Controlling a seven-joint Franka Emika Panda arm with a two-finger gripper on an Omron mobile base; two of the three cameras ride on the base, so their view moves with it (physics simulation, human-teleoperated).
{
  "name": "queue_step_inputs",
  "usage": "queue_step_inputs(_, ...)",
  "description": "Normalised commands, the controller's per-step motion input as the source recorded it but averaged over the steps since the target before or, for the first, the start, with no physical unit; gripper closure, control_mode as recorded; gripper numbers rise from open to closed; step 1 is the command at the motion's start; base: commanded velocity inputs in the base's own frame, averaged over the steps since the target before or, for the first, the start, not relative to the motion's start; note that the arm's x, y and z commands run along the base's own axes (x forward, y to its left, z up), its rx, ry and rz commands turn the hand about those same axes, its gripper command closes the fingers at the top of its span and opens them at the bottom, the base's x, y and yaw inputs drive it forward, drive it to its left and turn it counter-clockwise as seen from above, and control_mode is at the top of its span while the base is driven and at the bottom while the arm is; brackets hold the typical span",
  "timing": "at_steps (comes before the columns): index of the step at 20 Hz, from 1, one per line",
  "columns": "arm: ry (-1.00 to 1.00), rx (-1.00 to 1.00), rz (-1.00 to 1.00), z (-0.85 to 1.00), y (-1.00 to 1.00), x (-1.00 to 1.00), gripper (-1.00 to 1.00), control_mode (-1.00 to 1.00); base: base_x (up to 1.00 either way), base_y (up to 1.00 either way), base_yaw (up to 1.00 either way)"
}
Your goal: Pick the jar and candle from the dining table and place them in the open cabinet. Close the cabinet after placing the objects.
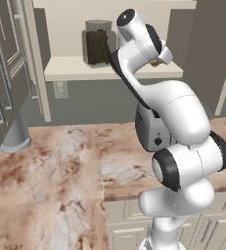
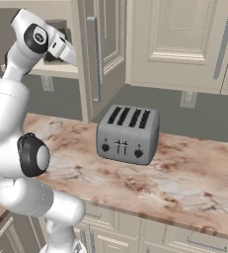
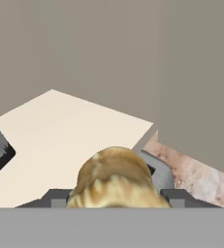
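Glass jar [image 1: 98, 43] stands inside cabinet [image 1: 109, 68] — sticks within.

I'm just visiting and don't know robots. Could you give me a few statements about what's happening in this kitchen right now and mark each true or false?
1. The jar already stands on the shelf of the open cabinet. True.
2. The candle lies on the marbled counter beside the toaster. False: it sits between the fingers of the claw, up at the cabinet shelf.
3. The cabinet doors are closed. False: the cabinet is open, with its door swung outward.
4. A grey toaster stands on the marbled counter below the cabinets. True.
5. The jar is empty. False: it holds dark sticks.
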Motion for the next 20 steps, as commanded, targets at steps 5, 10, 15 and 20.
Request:
queue_step_inputs(5,-0.02,0.00,0.00,-0.34,-0.02,-0.05,1.00,-1.00,0.00,0.00,0.00)
queue_step_inputs(10,-0.10,0.02,0.00,-0.27,-0.15,-0.12,1.00,-1.00,0.00,0.00,0.00)
queue_step_inputs(15,-0.08,0.06,0.00,0.11,-0.05,0.03,1.00,-1.00,0.00,0.00,0.00)
queue_step_inputs(20,-0.03,0.11,0.00,0.18,-0.01,0.06,1.00,-1.00,0.00,0.00,0.00)
